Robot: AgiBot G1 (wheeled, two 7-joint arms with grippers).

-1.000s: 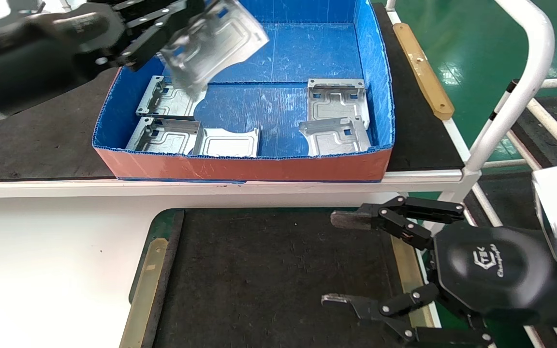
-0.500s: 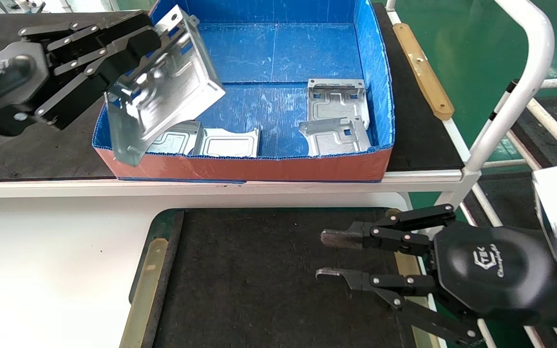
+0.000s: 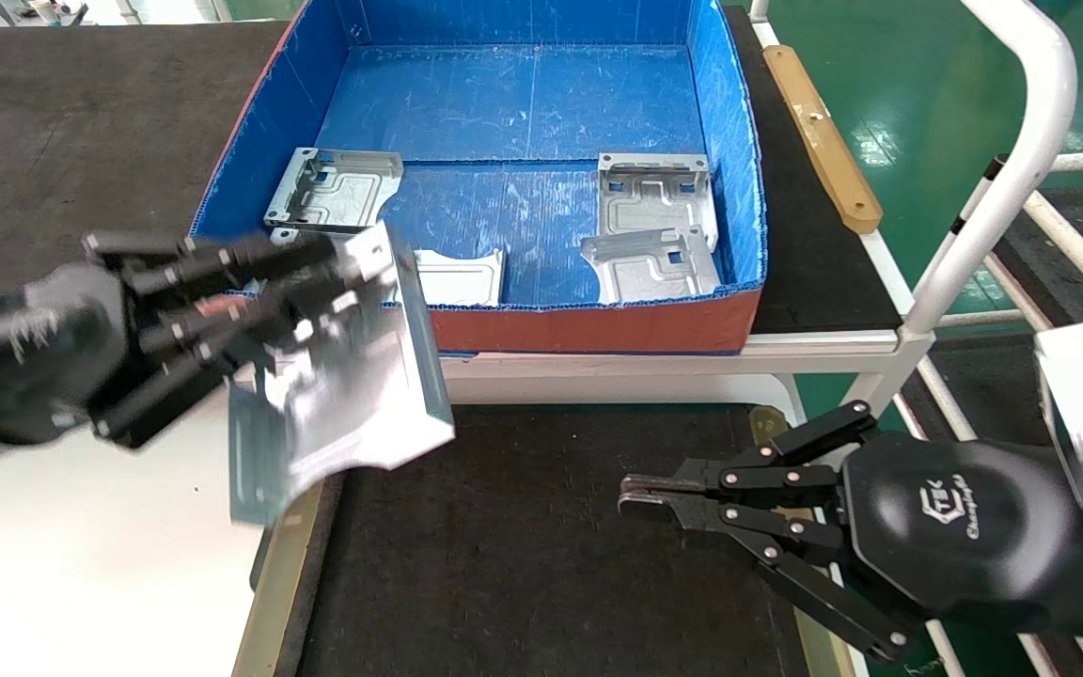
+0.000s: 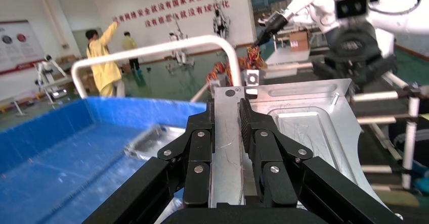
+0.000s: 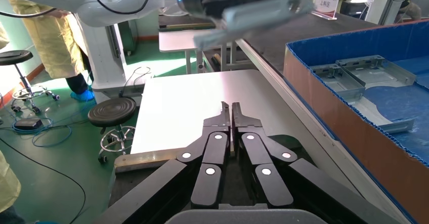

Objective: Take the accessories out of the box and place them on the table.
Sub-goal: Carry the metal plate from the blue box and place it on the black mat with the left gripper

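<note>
My left gripper (image 3: 330, 282) is shut on the edge flange of one silver plate (image 3: 344, 376) and holds it tilted in the air above the left edge of the table's black mat (image 3: 523, 545). In the left wrist view its jaws (image 4: 227, 107) clamp the plate (image 4: 303, 128). The box (image 3: 598, 329), blue inside and orange-red outside, stands behind the table and holds several plates: two at the left (image 3: 335, 193), one at the front (image 3: 452, 277), and two overlapping at the right (image 3: 656, 202). My right gripper (image 3: 631, 494) is shut and empty above the mat's right side; it also shows in the right wrist view (image 5: 231, 107).
Tan wooden strips (image 3: 283, 555) edge the mat. A white surface (image 3: 81, 527) lies to the left. The box rests on a black-topped bench (image 3: 62, 122). A white tube frame (image 3: 1002, 179) rises at the right.
My left gripper has carried the plate from above the box toward me and down to the near table's left edge. My right gripper has closed from wide open.
</note>
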